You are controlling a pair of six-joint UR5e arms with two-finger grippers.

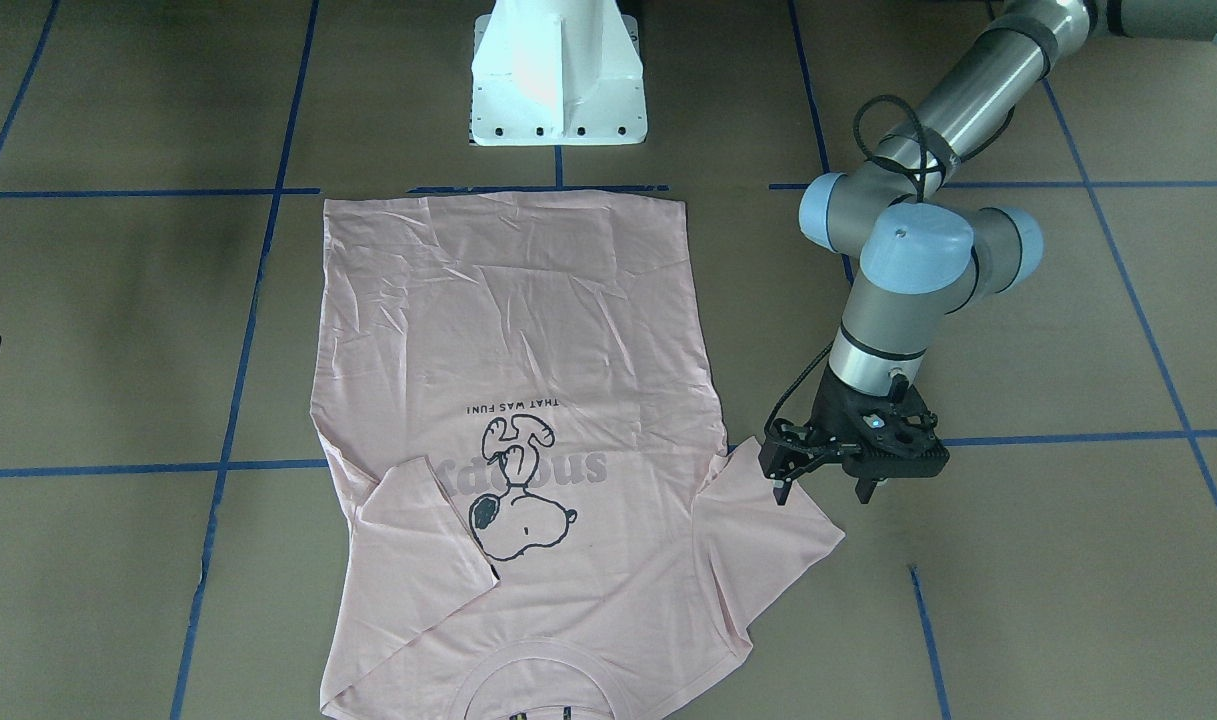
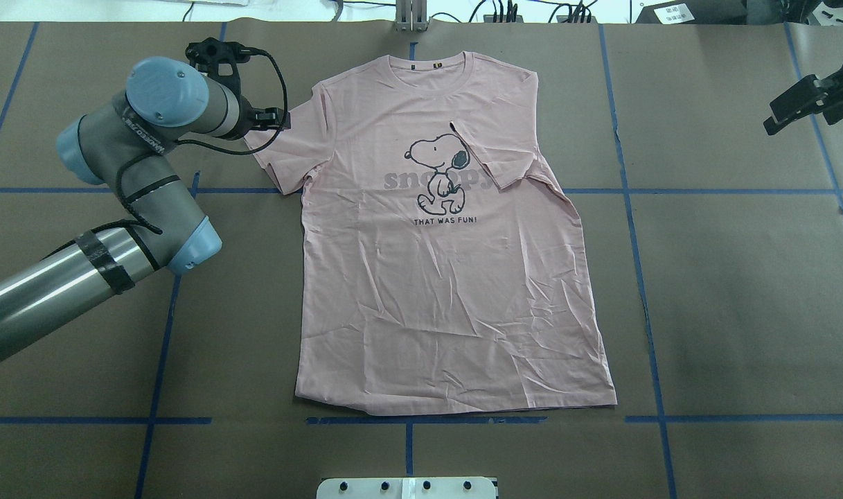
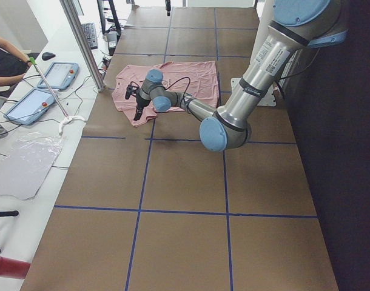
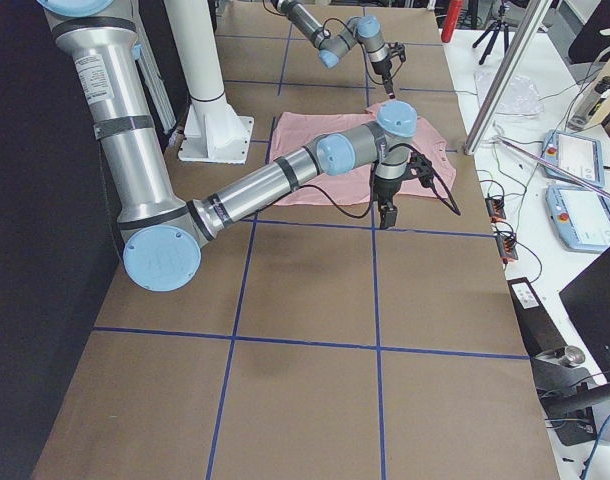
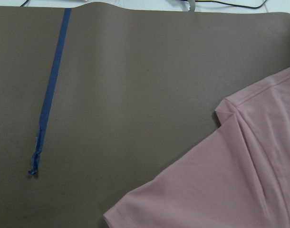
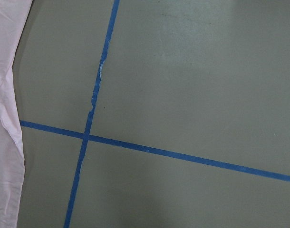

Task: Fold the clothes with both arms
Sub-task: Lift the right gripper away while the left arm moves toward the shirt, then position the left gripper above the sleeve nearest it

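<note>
**Left hand over sleeve, shirt flat**

T-shirt lies print-up on the desk. Its spread sleeve sits just under the left hand, whose fingers are apart and hold nothing. Right hand is well clear of the shirt, its fingers parted too. Cloth is likely light, limp and crease-prone, so pinch the sleeve hem. Front view shows the parted fingers; overhead hides them behind the wrist.
</note>
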